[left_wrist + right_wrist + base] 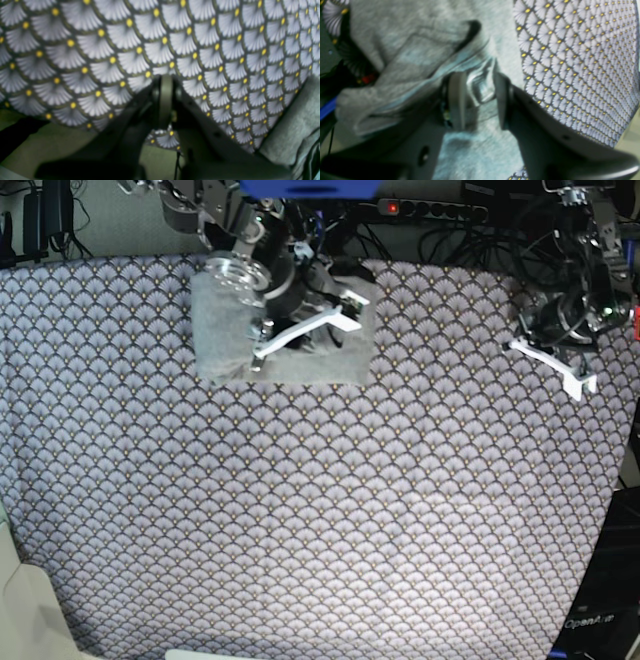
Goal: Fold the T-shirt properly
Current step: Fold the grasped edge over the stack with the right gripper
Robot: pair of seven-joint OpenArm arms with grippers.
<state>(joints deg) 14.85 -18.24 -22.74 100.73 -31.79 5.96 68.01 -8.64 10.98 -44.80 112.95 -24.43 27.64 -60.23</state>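
Observation:
The light grey T-shirt (225, 330) lies as a folded rectangle on the patterned cloth at the back left of the base view. My right gripper (348, 312) hovers over its right part. In the right wrist view the right gripper (478, 100) has its jaws apart, with nothing between the fingers and the T-shirt (407, 57) below them; a dark neck edge shows ahead. My left gripper (585, 385) hovers far off near the table's right edge. Seen from the left wrist, the left gripper (165, 100) is shut with nothing in it.
The purple-grey scallop-patterned cloth (320, 510) covers the whole table. Cables and a power strip (440, 210) run along the back edge. A grey-green fabric (295, 125) shows at the lower right of the left wrist view.

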